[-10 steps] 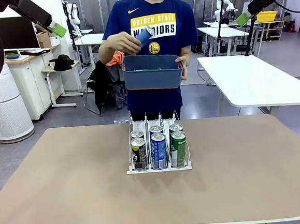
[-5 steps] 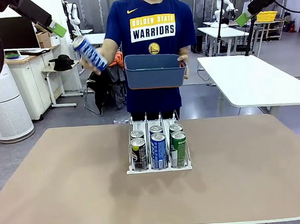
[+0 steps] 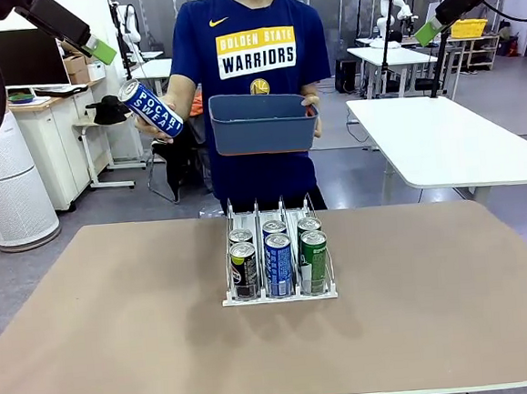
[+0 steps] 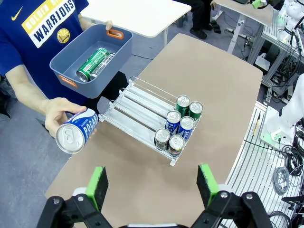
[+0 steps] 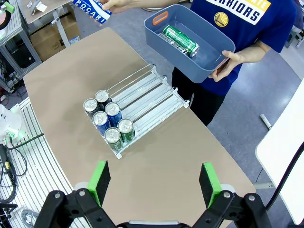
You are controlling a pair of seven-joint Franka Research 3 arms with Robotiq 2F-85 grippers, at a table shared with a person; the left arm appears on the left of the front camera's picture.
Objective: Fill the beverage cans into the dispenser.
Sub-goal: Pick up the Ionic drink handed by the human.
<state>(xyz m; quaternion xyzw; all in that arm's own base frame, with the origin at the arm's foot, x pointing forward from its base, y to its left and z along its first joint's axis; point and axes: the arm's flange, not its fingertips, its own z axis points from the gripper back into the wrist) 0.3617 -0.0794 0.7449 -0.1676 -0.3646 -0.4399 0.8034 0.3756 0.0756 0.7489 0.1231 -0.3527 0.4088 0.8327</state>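
You're seeing the slim blue metal can with white lettering (image 3: 151,108) slanting in the person's hand (image 4: 59,111), its silver top aiming up toward your robot's left. It's sitting slightly lower than before. The left gripper (image 4: 153,183) and right gripper (image 5: 154,183) are both gaping wide, holding nothing.

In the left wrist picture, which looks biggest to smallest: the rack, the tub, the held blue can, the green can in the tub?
1. Rack
2. Tub, nearly as big
3. Held blue can
4. Green can; it is farther from the camera, so both cans may really match.
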